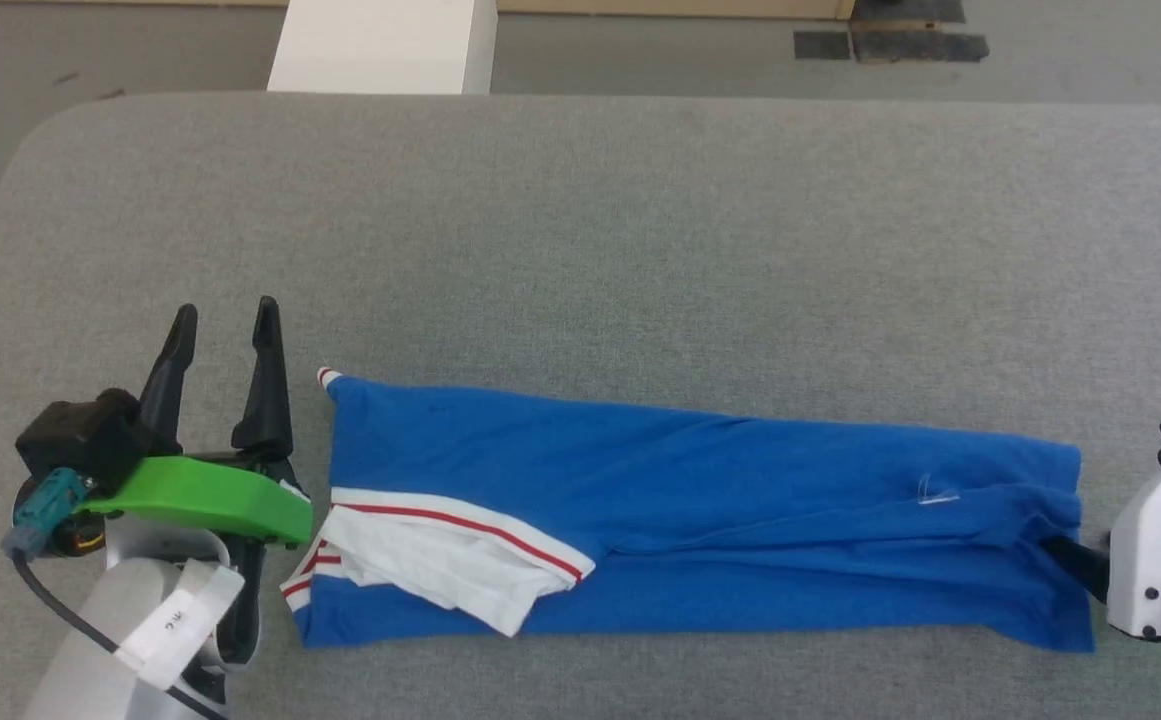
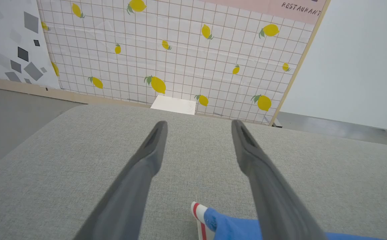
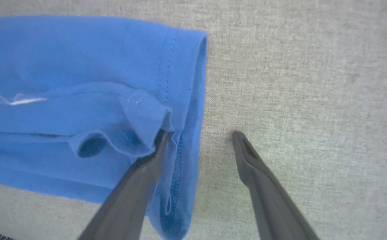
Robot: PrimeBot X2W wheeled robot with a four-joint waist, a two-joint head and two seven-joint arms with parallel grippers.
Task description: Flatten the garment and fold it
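The garment (image 1: 700,500) lies as a long blue strip on the grey table (image 1: 580,220), the left gripper (image 1: 225,308) spread beside its striped end, the right gripper (image 3: 200,133) spread too, with one finger tucked under a hem fold, beyond them a pink sign (image 2: 300,8) reading "RESTAURANT".

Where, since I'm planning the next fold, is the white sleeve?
In the head view, the white sleeve lies on the garment's left end, beside the left pincer.
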